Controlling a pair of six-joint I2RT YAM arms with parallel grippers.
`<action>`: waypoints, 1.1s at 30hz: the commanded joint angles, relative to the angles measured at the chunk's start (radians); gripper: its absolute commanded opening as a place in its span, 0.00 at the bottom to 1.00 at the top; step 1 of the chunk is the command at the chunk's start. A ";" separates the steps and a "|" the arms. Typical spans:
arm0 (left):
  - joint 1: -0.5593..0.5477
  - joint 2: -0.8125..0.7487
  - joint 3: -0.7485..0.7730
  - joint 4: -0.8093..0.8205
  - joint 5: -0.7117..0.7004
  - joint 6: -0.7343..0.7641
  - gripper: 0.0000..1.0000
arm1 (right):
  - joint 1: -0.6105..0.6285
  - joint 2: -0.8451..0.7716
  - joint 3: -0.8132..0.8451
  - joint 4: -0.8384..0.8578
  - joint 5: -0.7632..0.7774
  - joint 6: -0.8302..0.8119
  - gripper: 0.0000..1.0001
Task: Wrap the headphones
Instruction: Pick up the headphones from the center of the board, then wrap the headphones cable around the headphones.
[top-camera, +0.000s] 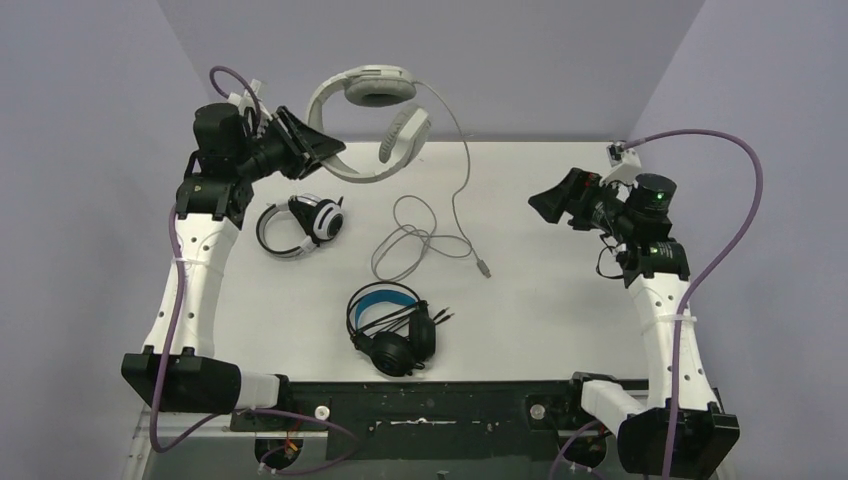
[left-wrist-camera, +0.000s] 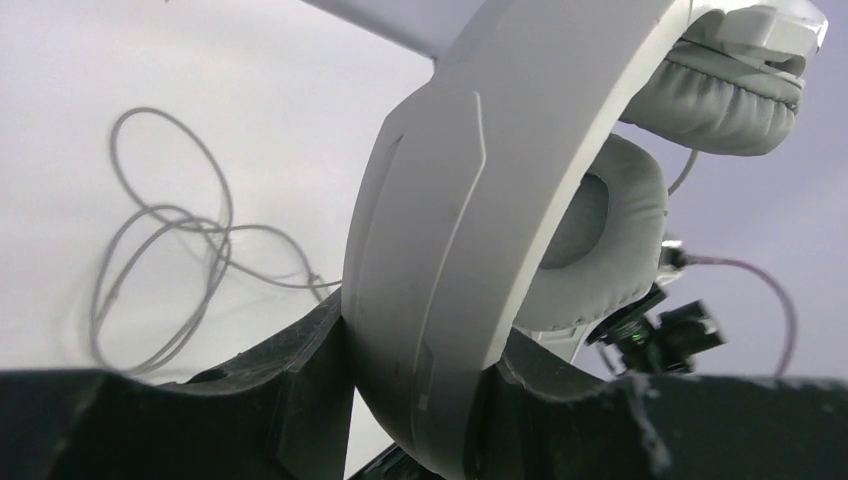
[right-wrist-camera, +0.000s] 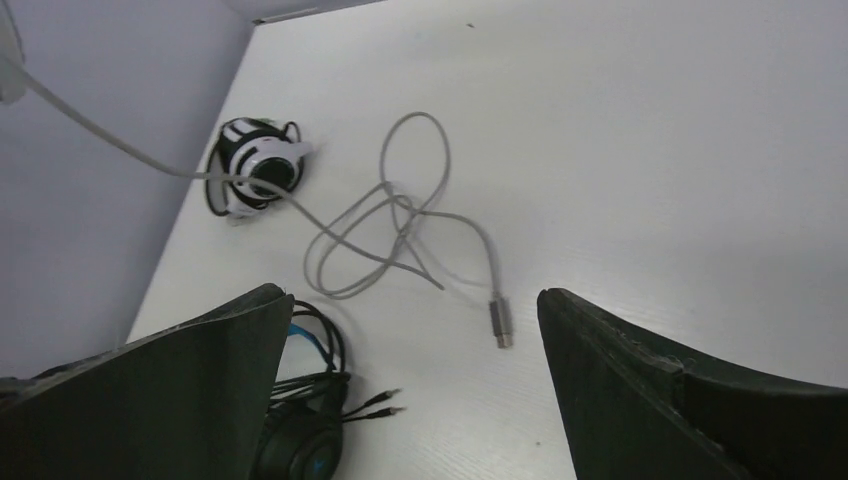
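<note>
- Three headsets are in play, and only one is off the tabletop (top-camera: 560, 300): the large grey-white headset (top-camera: 370, 110) hangs in the air toward the far left.
- The left gripper (top-camera: 315, 150) holds it by the headband. The wrist view shows the jaws pinching the band's curve from both sides, with the ear cups up and away from them. I judge that this grip leaves the cups and cord free for winding.
- Its pale cable (top-camera: 425, 240) drops from one cup and lies in loose loops mid-tabletop, ending at the plug (top-camera: 484, 268). Holding the headset high draws the cord out where the other arm can reach it.
- The right gripper (top-camera: 550, 205) hovers at the right, jaws spread wide and holding nothing. Its camera looks down on the loops and plug — likely placed to gather the slack.
- The small white headset (top-camera: 300, 225) with black cup centres and the black headset (top-camera: 392, 330) lie apart from that cord. Their own cables are gathered close about them, so both look finished.
</note>
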 joint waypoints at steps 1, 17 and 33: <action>0.018 -0.031 0.018 0.296 0.092 -0.228 0.00 | 0.021 0.019 -0.087 0.447 -0.285 0.210 1.00; 0.032 -0.064 0.031 0.404 0.178 -0.353 0.00 | 0.447 0.266 -0.289 0.949 0.000 -0.117 1.00; 0.026 -0.100 -0.011 0.494 0.266 -0.408 0.00 | 0.525 0.530 -0.222 1.309 0.039 0.065 0.78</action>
